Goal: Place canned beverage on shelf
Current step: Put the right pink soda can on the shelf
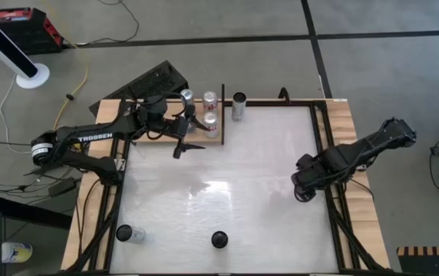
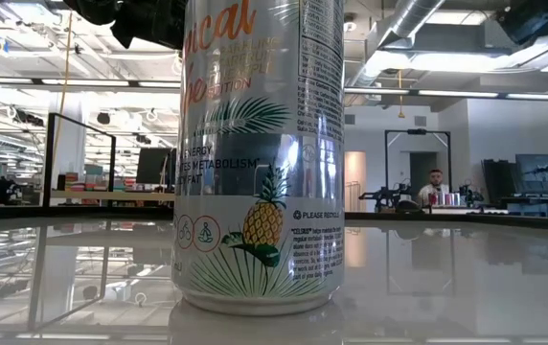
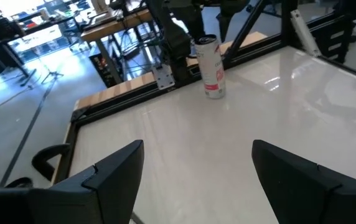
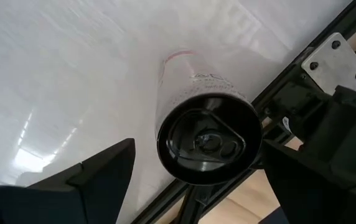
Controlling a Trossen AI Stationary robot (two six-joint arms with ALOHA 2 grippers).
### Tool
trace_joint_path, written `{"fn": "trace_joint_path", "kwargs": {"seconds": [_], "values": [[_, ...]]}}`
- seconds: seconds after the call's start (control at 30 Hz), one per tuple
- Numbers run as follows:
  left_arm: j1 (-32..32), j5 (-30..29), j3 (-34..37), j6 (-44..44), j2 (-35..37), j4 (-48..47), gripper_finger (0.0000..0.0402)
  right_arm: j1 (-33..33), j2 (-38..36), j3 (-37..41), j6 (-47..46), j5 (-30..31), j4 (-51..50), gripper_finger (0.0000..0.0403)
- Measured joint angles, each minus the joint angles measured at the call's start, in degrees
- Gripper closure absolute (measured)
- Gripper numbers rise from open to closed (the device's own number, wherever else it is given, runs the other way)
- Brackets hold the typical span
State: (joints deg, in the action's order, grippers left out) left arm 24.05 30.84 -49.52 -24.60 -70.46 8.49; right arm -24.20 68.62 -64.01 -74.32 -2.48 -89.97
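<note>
Below right tool (image 4: 193, 168), black-topped can (image 4: 208, 138).

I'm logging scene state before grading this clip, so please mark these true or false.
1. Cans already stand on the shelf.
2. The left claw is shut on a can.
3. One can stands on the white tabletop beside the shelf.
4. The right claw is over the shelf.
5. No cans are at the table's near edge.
1. True: cans stand on the shelf.
2. False: the left claw is open and empty, next to the shelf.
3. True: the lone can stands upright just off the board.
4. False: the right claw is at the table's right edge, far from the shelf.
5. False: two near-edge cans are there.
</note>
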Motion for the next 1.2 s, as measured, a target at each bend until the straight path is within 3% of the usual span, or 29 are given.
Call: {"fn": "trace_joint_path", "kwargs": {"seconds": [0.53, 1.2], "values": [[-1.2, 1.5, 0.0, 0.2, 0.0, -0.8, 0.0117, -2.8, 0.0, 0.0, -8.8, 2.8, 0.4, 0.0047], [-1.2, 1.6, 0.0, -0.2, 0.0, -3.4, 0.0117, -2.8, 0.0, 3.6, -9.3, 4.1, 1.8, 0.0047]]}}
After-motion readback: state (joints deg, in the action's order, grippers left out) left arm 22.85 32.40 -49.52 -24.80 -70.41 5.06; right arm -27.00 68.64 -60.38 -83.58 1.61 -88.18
